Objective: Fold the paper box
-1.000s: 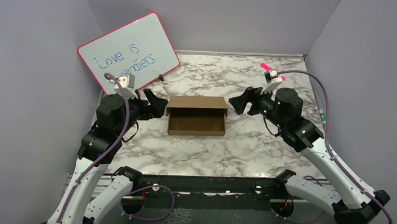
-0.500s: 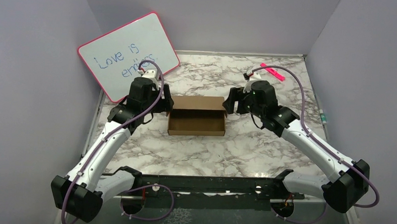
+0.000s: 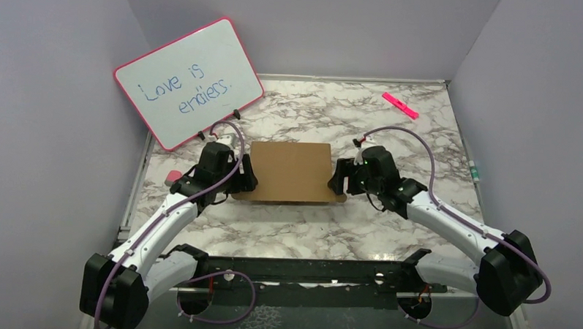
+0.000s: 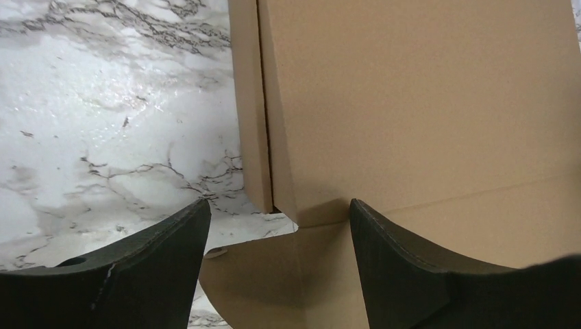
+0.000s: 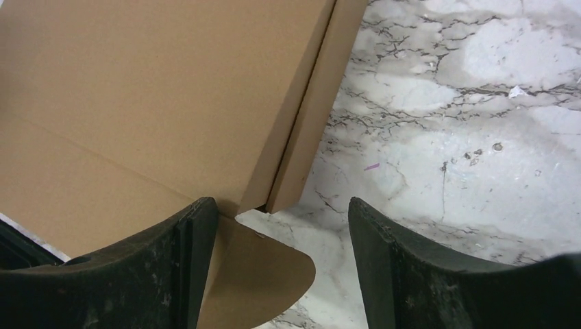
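The paper box [image 3: 288,170] is plain brown cardboard and lies mid-table with its lid folded down flat over the tray. A rounded tab sticks out at each front corner. My left gripper [image 3: 245,179] is at the box's left front corner, open. In the left wrist view the left tab [image 4: 274,274] lies between the jaws of the left gripper [image 4: 279,205], untouched, beside the box [image 4: 411,103]. My right gripper [image 3: 337,179] is at the right front corner, open. The right wrist view shows the right tab [image 5: 267,267] under the right gripper [image 5: 281,202], next to the box [image 5: 171,89].
A pink-framed whiteboard [image 3: 189,80] leans against the back left wall. A pink marker [image 3: 400,105] lies at the back right. A small pink object [image 3: 172,177] sits left of the left arm. Grey walls close in three sides of the marble table [image 3: 308,223].
Both arms dropped low to the box's sides. The lid, standing open a second ago, now lies flat over the tray. Both sets of jaws narrowed slightly.
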